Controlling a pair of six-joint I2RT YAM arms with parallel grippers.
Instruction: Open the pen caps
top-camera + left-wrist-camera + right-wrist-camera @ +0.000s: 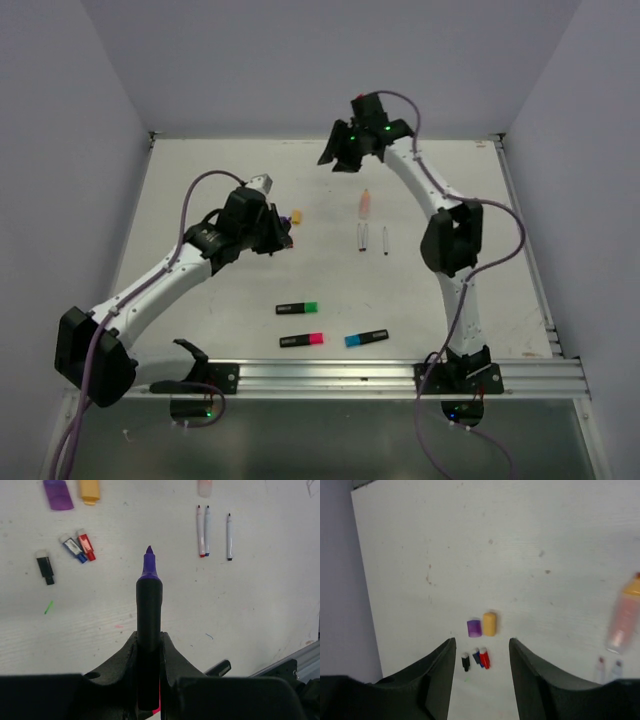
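No lettering, brand, number or sign can be read in any view. The green-capped highlighter [297, 308], pink-capped highlighter [301, 340] and blue-capped highlighter [366, 338], at lower centre of the top view, are too small to show any print. The purple-tipped highlighter [149, 610], at centre of the left wrist view, shows a plain black barrel.

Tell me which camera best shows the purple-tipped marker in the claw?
The left wrist view: the purple-tipped marker fills mid-frame, gripped by the left claw, its tip bare. In the top view it is lost against the dark claw. The right wrist view misses it; a loose purple cap lies there.
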